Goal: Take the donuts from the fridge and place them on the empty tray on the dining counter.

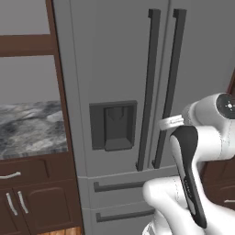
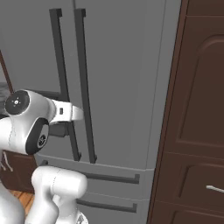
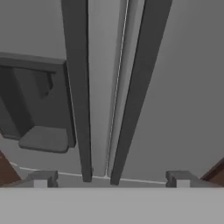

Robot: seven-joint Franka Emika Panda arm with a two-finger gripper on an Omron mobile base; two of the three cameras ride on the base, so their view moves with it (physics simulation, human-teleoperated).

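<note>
Brown wooden cabinetry is framing the scene, and the tall grey fridge (image 1: 119, 69) is standing closed between the panels, filling most of what I am looking at. Starting at the gripper (image 3: 111, 178): its two small dark fingertips (image 3: 43, 178) are standing spread wide apart, with nothing between them, and they are pointing straight at the fridge front. Both long dark handles are lying inside the span of the spread fingers, the left door handle (image 3: 78, 87) and the right door handle (image 3: 140, 87), with the thin seam of the two doors running between them. Neither fingertip is touching a handle, as far as I can tell.

Moving outward, the white arm (image 1: 202, 137) is rising beside the lower end of the fridge handles, its wrist reaching toward them at about the height of the dispenser recess (image 1: 113, 125), which is sitting dark in the fridge's left door. Below the doors, two lower drawers (image 1: 124, 186) with horizontal bar handles are shut.

Left of the fridge, a marbled worktop (image 1: 30, 128) is lying over brown cabinets (image 1: 27, 197) with pale curved pulls. Right of the fridge, a tall dark brown cabinet (image 2: 197, 109) is standing flush against its side.
</note>
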